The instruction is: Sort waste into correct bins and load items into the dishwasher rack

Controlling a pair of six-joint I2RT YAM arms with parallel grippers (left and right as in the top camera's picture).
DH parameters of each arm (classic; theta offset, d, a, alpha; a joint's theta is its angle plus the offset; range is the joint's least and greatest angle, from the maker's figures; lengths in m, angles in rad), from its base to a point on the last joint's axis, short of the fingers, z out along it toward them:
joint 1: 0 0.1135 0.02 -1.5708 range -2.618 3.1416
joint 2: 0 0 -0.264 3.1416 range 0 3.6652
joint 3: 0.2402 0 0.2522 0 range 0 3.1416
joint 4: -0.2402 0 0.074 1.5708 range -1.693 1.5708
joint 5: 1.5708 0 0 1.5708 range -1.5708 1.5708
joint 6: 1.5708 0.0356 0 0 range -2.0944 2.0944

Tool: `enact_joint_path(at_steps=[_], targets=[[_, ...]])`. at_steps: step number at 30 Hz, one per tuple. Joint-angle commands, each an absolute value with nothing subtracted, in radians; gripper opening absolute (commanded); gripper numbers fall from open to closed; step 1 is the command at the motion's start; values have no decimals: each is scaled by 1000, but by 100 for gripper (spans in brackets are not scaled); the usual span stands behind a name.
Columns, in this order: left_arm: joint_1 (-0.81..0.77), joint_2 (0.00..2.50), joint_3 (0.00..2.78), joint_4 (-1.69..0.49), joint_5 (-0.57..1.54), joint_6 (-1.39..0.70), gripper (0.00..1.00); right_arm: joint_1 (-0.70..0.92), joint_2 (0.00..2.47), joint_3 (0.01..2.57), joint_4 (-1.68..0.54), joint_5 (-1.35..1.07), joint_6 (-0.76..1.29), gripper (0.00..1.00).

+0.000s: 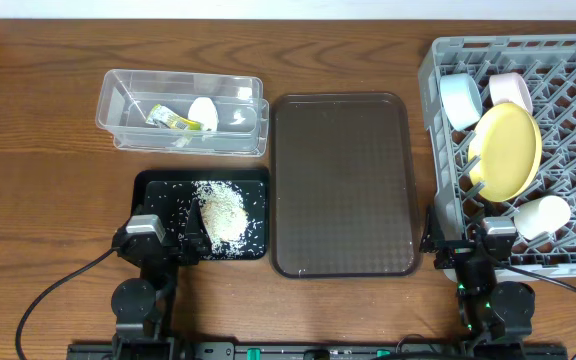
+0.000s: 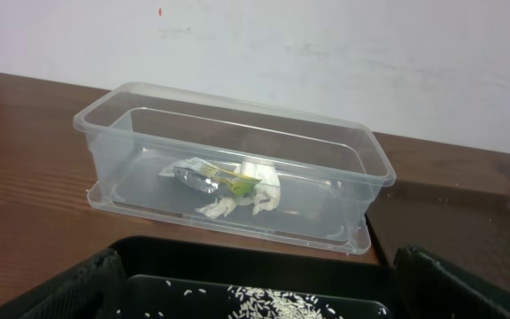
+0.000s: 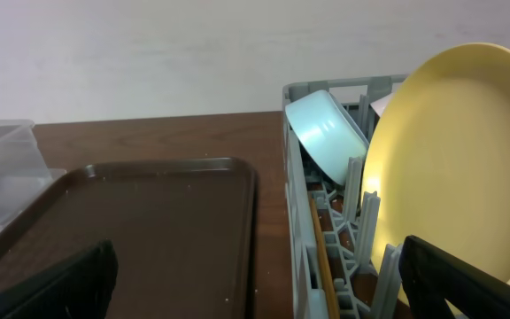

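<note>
Waste looks fully sorted. The small green-and-yellow snack wrapper (image 2: 211, 177) and the crumpled white paper (image 2: 259, 190) lie together on the floor of the clear rectangular plastic tub (image 1: 118, 95) at the far left. The loose white cooked rice (image 1: 221, 212) sits heaped and scattered in the shallow black rectangular tray (image 1: 153, 190) just near of that tub.

The large square grey plastic dishwasher rack (image 1: 431, 70) on the right holds the round yellow plate (image 1: 508, 150) on edge. The light blue bowl (image 1: 460, 100) and the pale pink bowl (image 1: 510, 90) are tipped on the plate's far side, and the small white cup (image 1: 542, 216) lies on its near side. In the right wrist view a thin wooden strip (image 3: 319, 248) slants down inside the rack wall. I take it for the pair of chopsticks, though it is too narrow to be sure.

The large brown rectangular serving tray (image 1: 343, 185) between bins and rack carries nothing. Judging by this, little or nothing is left to do.

The left gripper (image 2: 255, 297) hangs over the near edge of the black tray, jaws wide apart with nothing between them. The right gripper (image 3: 255, 288) sits at the near left corner of the rack, jaws likewise spread and holding nothing.

The bench (image 1: 38, 180) is dark brown wood with a plain grain, and no scraps show on it. Behind it stands a flat white wall (image 2: 326, 53), unmarked but for a tiny red speck.
</note>
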State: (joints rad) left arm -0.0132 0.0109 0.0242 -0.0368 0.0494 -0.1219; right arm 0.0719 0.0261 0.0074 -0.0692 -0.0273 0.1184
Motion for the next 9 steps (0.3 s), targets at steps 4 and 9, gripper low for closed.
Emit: enact_joint_path(at_steps=[4,9], targets=[[-8,4,4,-66,48,-102,100,80,26,6,-72,-34,118,99],[-8,4,4,-67,48,-102,100,80,26,6,-72,-34,118,99]])
